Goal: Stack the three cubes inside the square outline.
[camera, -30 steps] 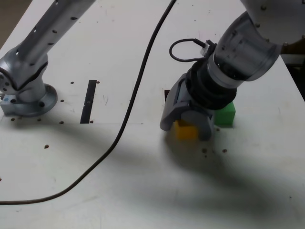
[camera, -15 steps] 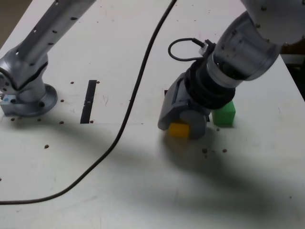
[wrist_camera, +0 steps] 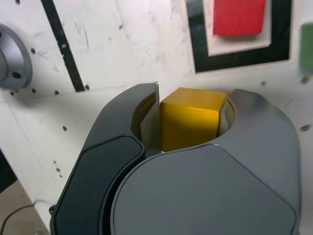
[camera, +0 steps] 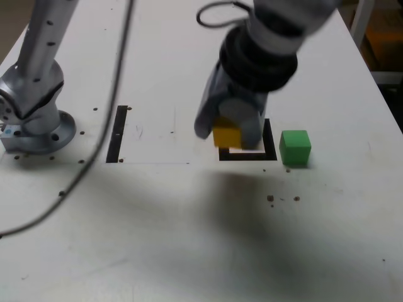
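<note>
Fingers [wrist_camera: 146, 122] clamped on yellow cube [wrist_camera: 191, 123], gripper [camera: 228, 133] holding it clear of the table, over the outline's [camera: 272, 148] edge on the exterior view's left. Red cube [wrist_camera: 239, 17] inside outline; green cube [camera: 295, 147] just outside it on the exterior view's right.

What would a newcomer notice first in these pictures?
First the gripper, shut on the yellow cube and holding it above the table. Then the red cube lying inside the square outline, and the green cube just outside it, at the exterior view's right.
</note>
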